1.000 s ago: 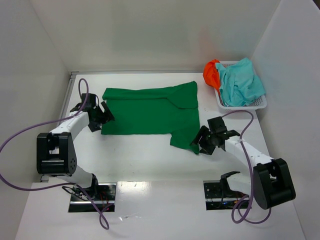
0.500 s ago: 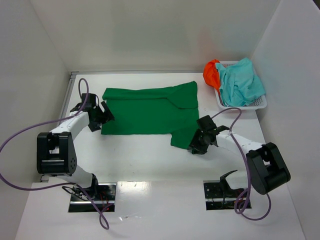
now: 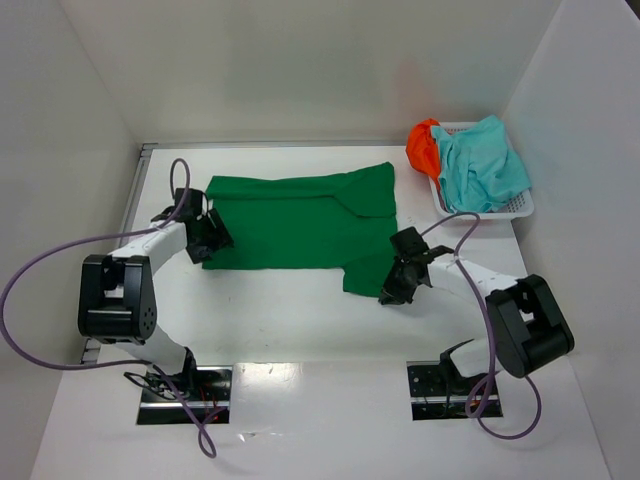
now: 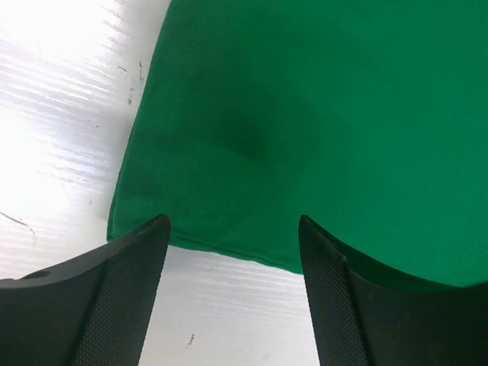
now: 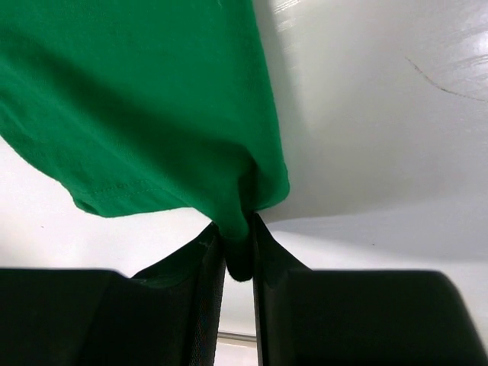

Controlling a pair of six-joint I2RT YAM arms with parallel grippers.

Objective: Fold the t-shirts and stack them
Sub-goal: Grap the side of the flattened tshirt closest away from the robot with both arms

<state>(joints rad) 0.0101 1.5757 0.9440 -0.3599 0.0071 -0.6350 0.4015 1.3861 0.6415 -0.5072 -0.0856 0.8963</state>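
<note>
Firmly, right fingers (image 5: 191, 297) pinch the green t-shirt (image 5: 137, 99) corner (left fingers (image 4: 122, 297) spread).

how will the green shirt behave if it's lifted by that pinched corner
Probably floppy: the green shirt bunches into folds where the right pincer pinches it. It likely drapes and trails rather than holding shape. Seems light and thin, lying flat on the table.
</note>
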